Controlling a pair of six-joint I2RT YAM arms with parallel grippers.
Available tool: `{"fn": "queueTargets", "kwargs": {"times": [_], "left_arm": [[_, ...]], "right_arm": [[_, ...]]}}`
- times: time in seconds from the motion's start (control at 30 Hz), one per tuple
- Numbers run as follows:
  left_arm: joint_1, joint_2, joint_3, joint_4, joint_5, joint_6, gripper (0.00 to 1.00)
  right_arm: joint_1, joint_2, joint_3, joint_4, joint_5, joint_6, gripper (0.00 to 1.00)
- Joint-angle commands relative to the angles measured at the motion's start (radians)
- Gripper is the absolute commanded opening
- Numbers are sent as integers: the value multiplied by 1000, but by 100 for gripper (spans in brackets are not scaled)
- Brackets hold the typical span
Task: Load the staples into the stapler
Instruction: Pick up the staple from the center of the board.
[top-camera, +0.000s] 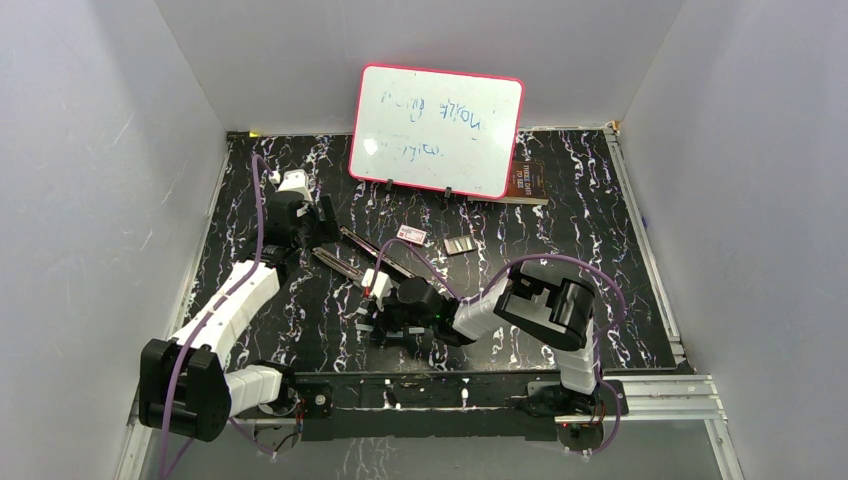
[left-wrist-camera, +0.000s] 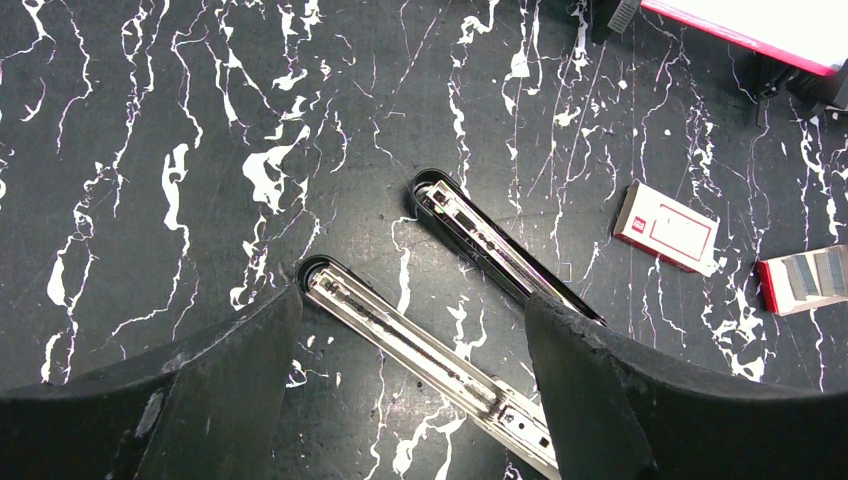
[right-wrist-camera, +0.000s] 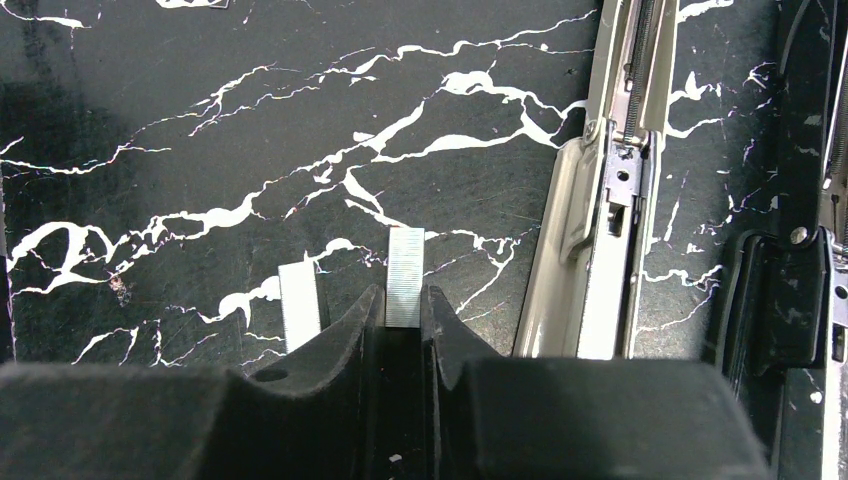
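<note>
The stapler (left-wrist-camera: 420, 345) lies swung open on the black marbled table, its shiny metal rail bare and its black other half (left-wrist-camera: 490, 245) angled away beside it. My left gripper (left-wrist-camera: 412, 300) hangs open above the rail, one finger on each side, touching nothing. In the right wrist view a short silvery strip of staples (right-wrist-camera: 404, 275) stands between the tips of my right gripper (right-wrist-camera: 402, 300), which is shut on its near end. A second strip (right-wrist-camera: 298, 305) lies just to its left. The stapler's rail (right-wrist-camera: 600, 250) runs along to the right of the held strip.
A small white box with a red label (left-wrist-camera: 667, 227) and a red tray of grey strips (left-wrist-camera: 805, 280) lie right of the stapler. A pink-framed whiteboard (top-camera: 437, 130) stands at the back with a brown book (top-camera: 525, 180) behind it. White walls enclose the table.
</note>
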Motion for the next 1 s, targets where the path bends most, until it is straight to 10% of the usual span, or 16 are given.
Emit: {"fn": "queueTargets", "kwargs": {"times": [0.0,0.33,0.97], "left_arm": [[3,-45,-2,12,0,8,80],[3,-53,-4,12,-1,6,80],[4,-52,-2,37,28,-13,86]], "right_arm": [[2,75,-56,-246,14,-16,18],[3,27,15,-311,-16,-30,0],[3,-270,77,-219,-43,8,0]]}}
